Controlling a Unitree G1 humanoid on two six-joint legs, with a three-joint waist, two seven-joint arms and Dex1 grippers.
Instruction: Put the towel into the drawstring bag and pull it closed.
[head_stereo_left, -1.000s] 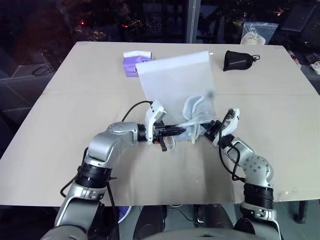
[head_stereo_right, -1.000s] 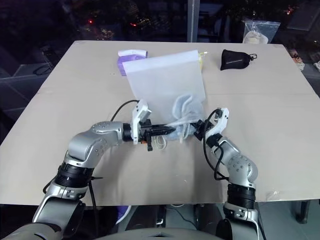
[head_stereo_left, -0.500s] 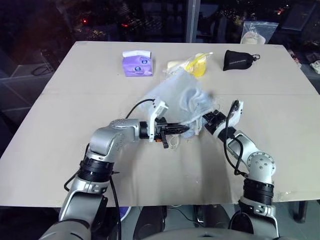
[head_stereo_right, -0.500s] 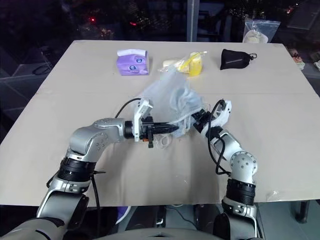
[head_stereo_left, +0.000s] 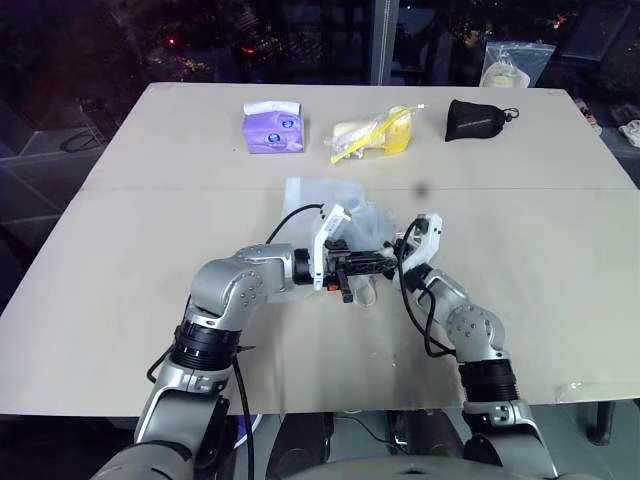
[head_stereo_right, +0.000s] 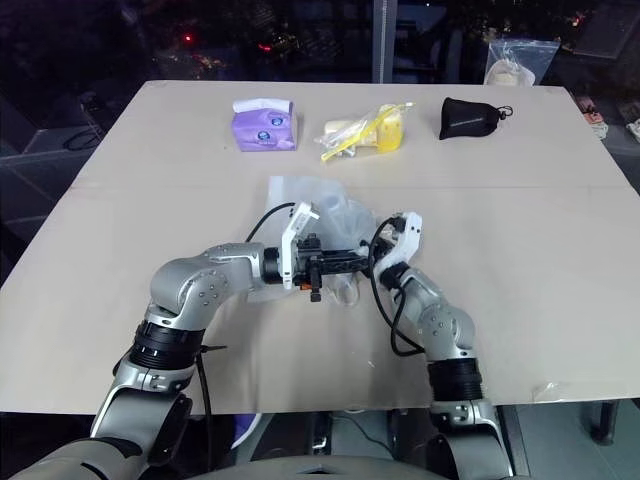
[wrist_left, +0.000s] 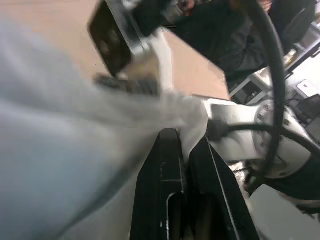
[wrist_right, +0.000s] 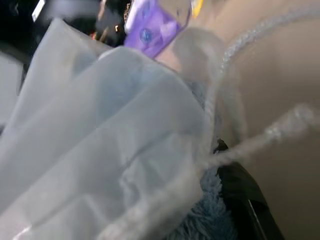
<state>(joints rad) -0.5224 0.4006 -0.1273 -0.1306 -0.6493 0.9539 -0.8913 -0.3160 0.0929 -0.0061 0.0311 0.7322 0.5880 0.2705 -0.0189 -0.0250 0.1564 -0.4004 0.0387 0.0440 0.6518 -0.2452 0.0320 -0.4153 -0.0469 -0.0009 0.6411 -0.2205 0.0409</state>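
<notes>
The drawstring bag (head_stereo_left: 318, 203) is a translucent white pouch that lies slumped on the table's middle, its gathered mouth toward me. The towel (wrist_right: 199, 222) shows as light blue terry inside the bag near the mouth, and as a bluish lump (head_stereo_left: 372, 220) through the fabric. My left gripper (head_stereo_left: 376, 265) points to the right and is shut on the bag's bunched mouth; white fabric is pinched between its black fingers (wrist_left: 170, 150). My right gripper (head_stereo_left: 403, 260) sits right against the mouth from the other side, close to the left one. A white cord loop (head_stereo_left: 362, 293) hangs below the two grippers.
Along the far edge stand a purple tissue pack (head_stereo_left: 274, 127), a clear packet with yellow contents (head_stereo_left: 375, 132) and a small black pouch (head_stereo_left: 478, 119). A clear plastic bag (head_stereo_left: 510, 62) sits beyond the table's far right corner.
The bag, held up tall a second ago, has collapsed and now lies low on the table. My right gripper has moved left toward the left gripper. The yellow packet behind has come into view.
</notes>
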